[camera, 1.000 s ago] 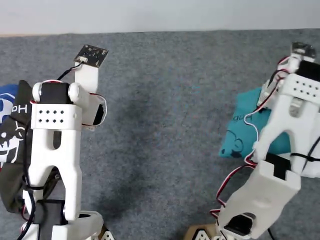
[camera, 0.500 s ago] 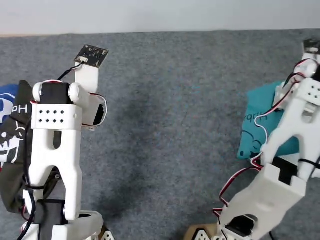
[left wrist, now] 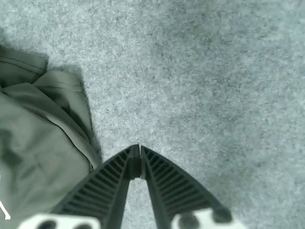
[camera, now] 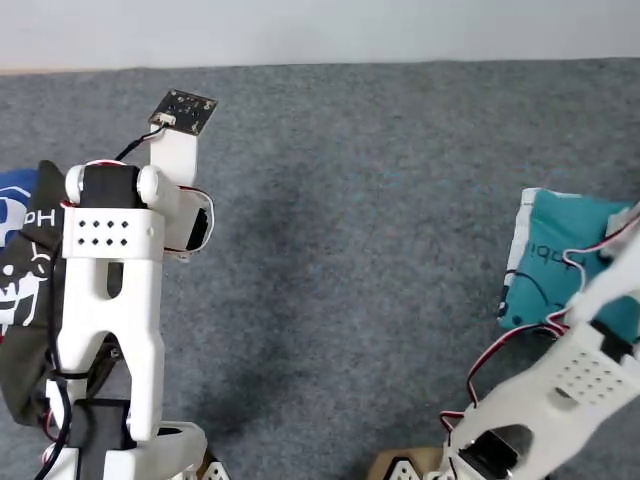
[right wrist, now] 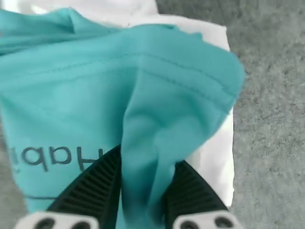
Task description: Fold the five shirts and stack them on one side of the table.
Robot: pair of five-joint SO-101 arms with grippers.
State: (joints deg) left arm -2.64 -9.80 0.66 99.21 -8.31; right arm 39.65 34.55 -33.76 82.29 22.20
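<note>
1. Right wrist view: the right gripper (right wrist: 147, 162) pinches a raised fold of the teal shirt (right wrist: 95, 95) between its jaws. The teal shirt lies on a white shirt (right wrist: 212, 143), seemingly being set onto the stack.
2. High view: that stack sits at the right edge of the table (camera: 350, 200).
3. Left wrist view: the left gripper (left wrist: 140, 153), jaws pressed together and empty, hangs over the table just beside a dark green shirt (left wrist: 38, 143) at the left edge, likely still to be folded.
</note>
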